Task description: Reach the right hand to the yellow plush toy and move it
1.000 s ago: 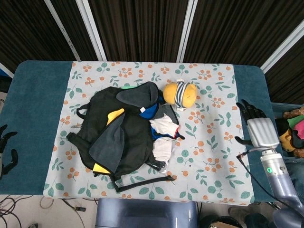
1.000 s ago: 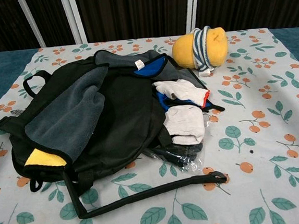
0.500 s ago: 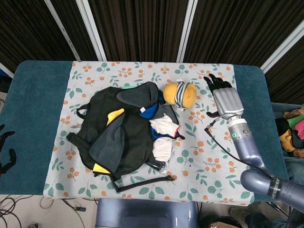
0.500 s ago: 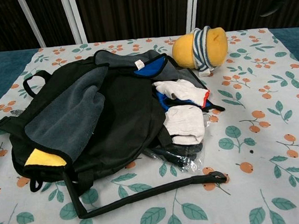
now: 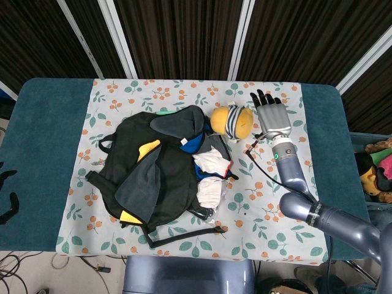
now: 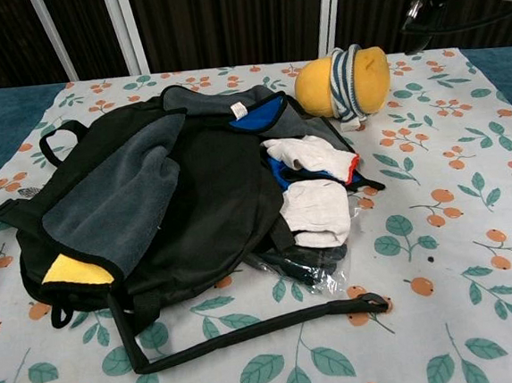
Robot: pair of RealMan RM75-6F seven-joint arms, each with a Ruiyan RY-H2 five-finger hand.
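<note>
Since the earlier frames the right hand [image 5: 271, 114] has swung in from the worktop's right edge and now hangs just beside the yellow plush toy [image 5: 231, 121], on its right, fingers spread apart and holding nothing, not touching it. The toy, with a blue-and-white striped band around it, lies on the floral cloth [image 5: 269, 202] near the far edge, touching the top of the black backpack [image 5: 153, 174]. No writing can be read anywhere. The backpack lies open and flat; white gloves [image 6: 313, 182], something blue and a clear plastic bag [image 6: 303, 268] spill from its mouth, and a strap [image 6: 250, 333] trails toward the near edge. Of the left hand [image 5: 7, 196], only dark fingertips show at the left border, so its state cannot be told.
</note>
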